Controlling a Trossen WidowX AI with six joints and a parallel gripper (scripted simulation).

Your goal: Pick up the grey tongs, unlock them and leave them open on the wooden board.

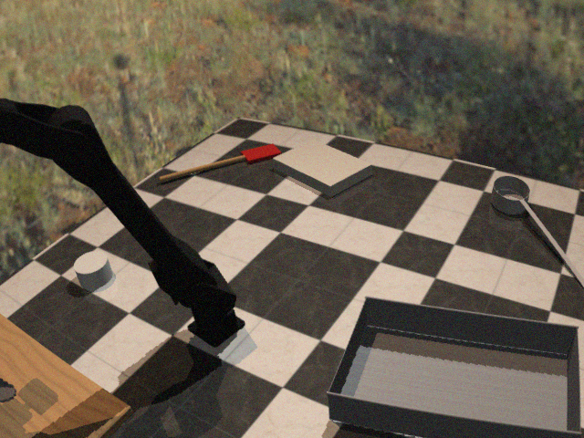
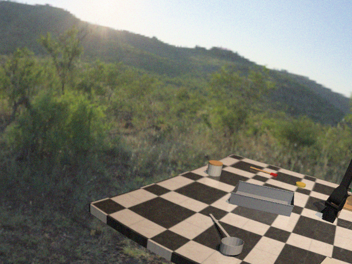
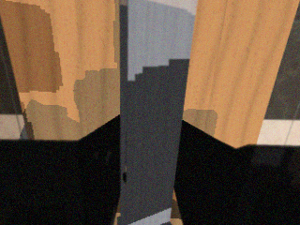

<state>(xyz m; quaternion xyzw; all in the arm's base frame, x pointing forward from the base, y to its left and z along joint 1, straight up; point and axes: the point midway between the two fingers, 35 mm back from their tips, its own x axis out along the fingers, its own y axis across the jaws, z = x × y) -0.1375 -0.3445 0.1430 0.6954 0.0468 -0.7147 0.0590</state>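
My gripper [image 1: 215, 330] [image 2: 329, 215] [image 3: 150, 128] is shut on the grey tongs [image 3: 151, 141]. In the wrist view they run as one narrow grey bar between the black fingers, arms together. A grey part of the tongs [image 1: 241, 346] shows at the left edge of the top view. The gripper hangs low over the wooden board [image 1: 37, 372] [image 3: 225, 66] [image 2: 348, 203], which fills the background of the wrist view. The grey roasting tin [image 1: 453, 318] [image 2: 261, 203] stands empty at the front right.
A red spatula [image 1: 260, 152] [image 2: 264, 171] and a flat slab [image 1: 320, 164] lie at the back. A metal ladle [image 1: 509, 192] [image 2: 230, 245] lies at the right. A white cylinder [image 1: 92, 269] stands left of the arm. A cork-lidded jar [image 2: 214, 168] and a yellow disc [image 2: 300, 184] show too.
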